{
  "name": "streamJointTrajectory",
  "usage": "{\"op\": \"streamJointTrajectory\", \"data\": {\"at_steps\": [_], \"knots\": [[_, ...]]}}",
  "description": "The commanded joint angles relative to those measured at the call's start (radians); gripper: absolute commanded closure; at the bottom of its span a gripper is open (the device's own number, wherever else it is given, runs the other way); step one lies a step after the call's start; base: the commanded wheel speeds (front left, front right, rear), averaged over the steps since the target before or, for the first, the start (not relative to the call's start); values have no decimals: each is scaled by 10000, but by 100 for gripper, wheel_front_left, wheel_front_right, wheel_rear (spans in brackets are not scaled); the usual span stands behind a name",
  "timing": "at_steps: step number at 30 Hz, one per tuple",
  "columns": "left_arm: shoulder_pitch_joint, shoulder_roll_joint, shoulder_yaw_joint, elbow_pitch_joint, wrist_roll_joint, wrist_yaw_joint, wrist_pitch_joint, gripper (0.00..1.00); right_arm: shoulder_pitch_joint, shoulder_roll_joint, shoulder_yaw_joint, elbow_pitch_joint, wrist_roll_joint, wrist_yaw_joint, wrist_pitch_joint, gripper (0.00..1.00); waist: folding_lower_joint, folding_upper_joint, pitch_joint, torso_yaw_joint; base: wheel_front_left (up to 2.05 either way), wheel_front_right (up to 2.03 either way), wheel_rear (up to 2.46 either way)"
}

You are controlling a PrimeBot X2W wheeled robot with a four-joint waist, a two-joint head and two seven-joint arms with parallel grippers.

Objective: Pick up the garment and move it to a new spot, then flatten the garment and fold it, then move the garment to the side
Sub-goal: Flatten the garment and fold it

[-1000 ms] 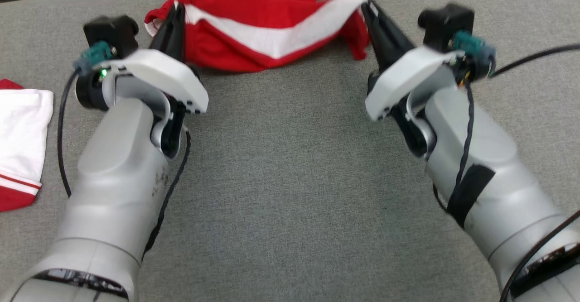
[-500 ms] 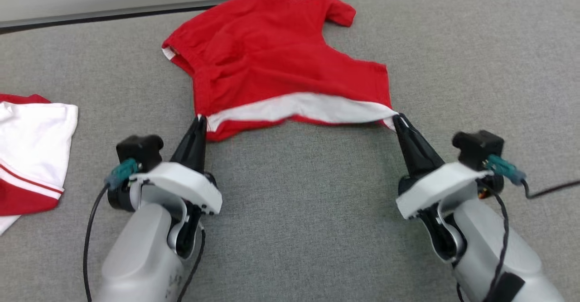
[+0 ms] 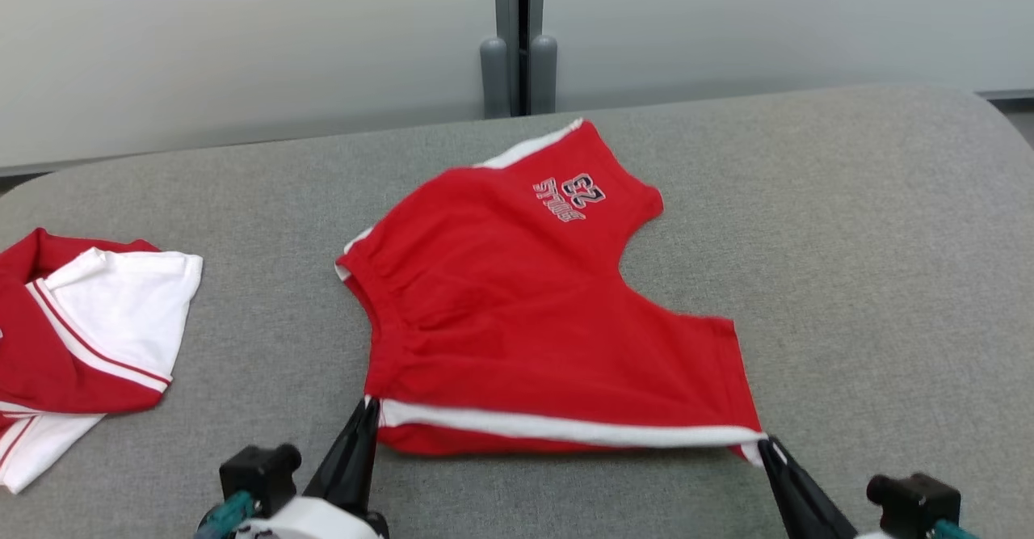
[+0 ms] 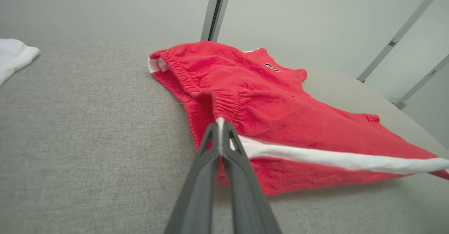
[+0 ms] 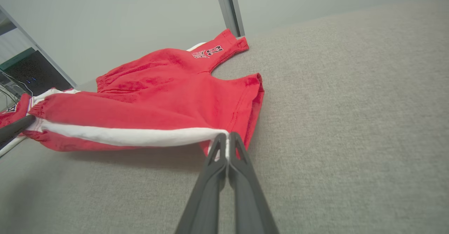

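The red shorts (image 3: 517, 313) lie spread across the middle of the head view on the grey padded surface (image 3: 848, 296), with the printed leg toward the top. The left gripper (image 3: 368, 406) is clamped on the near-left end of the white side stripe (image 3: 565, 427), at the waistband. The right gripper (image 3: 766, 444) is pinched tight on the stripe's other end, at the leg hem in the lower right.

The stripe runs taut between them, and the wrist views show that edge raised a little, with shadow beneath. This looks like the flattening step. To do it well, both pinches should be held level and low, drawn evenly toward the bottom of the frame, and the edge laid down before letting go. Whether each pinch catches both layers is hard to tell.

Bare surface lies open to the right and below. The surface's far edge sits near the printed leg, and a second folded garment (image 3: 89, 337) lies well apart at the left.
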Motion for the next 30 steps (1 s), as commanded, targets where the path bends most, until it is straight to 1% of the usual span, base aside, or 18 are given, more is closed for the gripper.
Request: {"op": "streamJointTrajectory", "data": {"at_steps": [1, 5, 9, 10, 12, 17, 21, 25, 26, 27, 30], "knots": [[607, 171, 0, -573, 24, 185, 241, 100, 712, -9, -194, -535, -153, 0, 386, 100, 0, 0, -440, 13, 0, 0, 0], [1998, 458, -78, -2425, -72, 651, 1135, 100, 2221, 32, -720, -2070, -569, 0, 1566, 100, 0, 0, -699, 63, 0, 0, 0], [3243, 741, 18, -4179, -168, 1193, 1984, 100, 3362, -26, -959, -3507, -923, 0, 2704, 100, 0, 0, -866, 10, 0, 0, 0], [3626, 852, 0, -4843, -152, 1383, 2346, 100, 3703, -30, -1098, -4059, -1021, 0, 3091, 100, 0, 0, -929, 16, 0, 0, 0], [3893, 949, -61, -5310, -117, 1524, 2624, 100, 3899, -21, -1281, -4459, -1085, 0, 3379, 100, 0, 0, -1004, 15, 0, 0, 0], [3869, 961, -84, -5629, -231, 1609, 2888, 100, 3928, -44, -1606, -4837, -1120, 0, 3669, 100, 0, 0, -1059, 83, 0, 0, 0], [3377, 881, -87, -5546, -296, 1538, 2920, 100, 3456, 74, -2009, -4842, -1084, 0, 3537, 100, 0, 0, -835, 285, 0, 0, 0], [2593, 779, 26, -5086, -402, 1405, 2811, 100, 2376, 104, -2255, -4385, -1085, -1, 3261, 100, 0, 0, -394, 513, 0, 0, 0], [2374, 767, 41, -4941, -429, 1373, 2802, 100, 2030, 34, -2216, -4214, -1122, -3, 3219, 100, 0, 0, -265, 566, 0, 0, 0], [2145, 729, 46, -4849, -447, 1347, 2788, 100, 1622, 97, -2216, -4108, -1018, -1, 3115, 100, 0, 0, -73, 631, 0, 0, 0], [1415, 623, 47, -4474, -569, 1192, 2772, 100, 348, -103, -2059, -3510, -868, -1, 3004, 100, 0, 0, 448, 864, 0, 0, 0]]}}
